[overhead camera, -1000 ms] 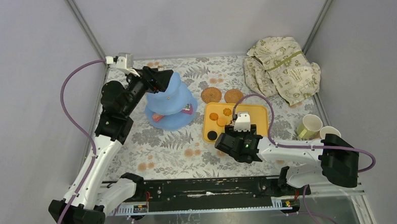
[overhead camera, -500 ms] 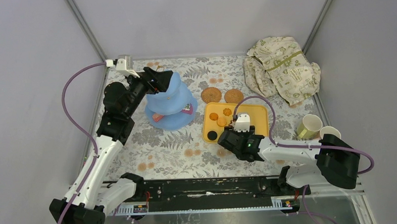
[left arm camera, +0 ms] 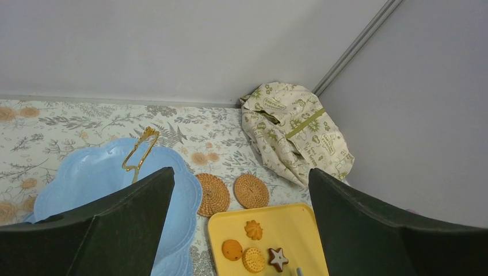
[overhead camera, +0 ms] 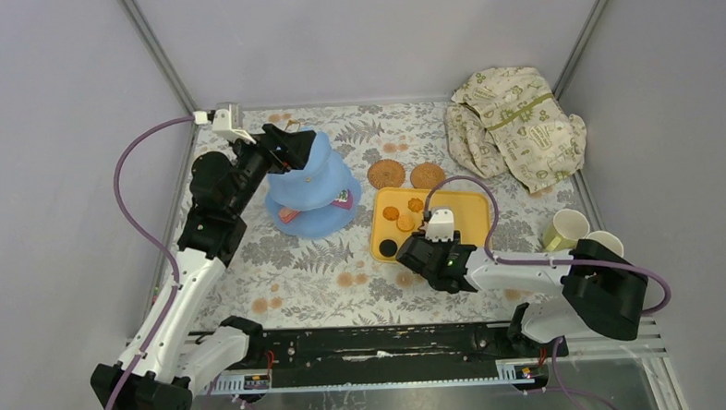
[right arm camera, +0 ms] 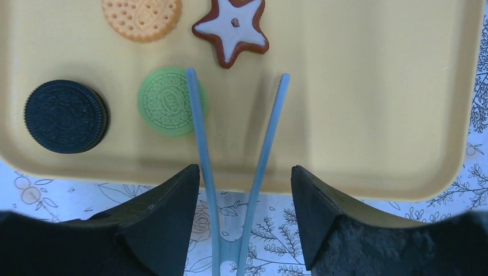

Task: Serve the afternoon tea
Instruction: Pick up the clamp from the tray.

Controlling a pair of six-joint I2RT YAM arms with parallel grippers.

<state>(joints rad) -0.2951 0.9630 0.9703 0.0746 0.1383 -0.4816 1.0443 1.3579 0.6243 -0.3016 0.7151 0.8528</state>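
Right, over the last second my right claw point(right arm camera: 243, 175) has slid back toward the near rim of the yellow tray point(right arm camera: 374, 86) and dropped over the blue tongs point(right arm camera: 199, 144). Its fingers have begun to draw in: they are spread on either side of the tongs' two arms, one finger close against its arm and a gap left at the other, so nothing is pinched yet. Meanwhile my left claw point(left arm camera: 241, 172) has widened and hangs spread and empty beside the top of the light-blue three-tier stand point(overhead camera: 315, 196). The stand sits at the far left of the table point(overhead camera: 325, 276) with a couple of small pastries on its lower tiers. To me that means the tongs are about to be taken up and the serving proper comes after. The green biscuit point(right arm camera: 167, 100), the black sandwich biscuit point(right arm camera: 65, 116), the star biscuit point(right arm camera: 231, 29) and the rest lie on the tray. The two woven coasters point(overhead camera: 387, 173) sit bare just beyond the tray, and the two cups point(overhead camera: 566, 228) wait well apart from them at the right edge
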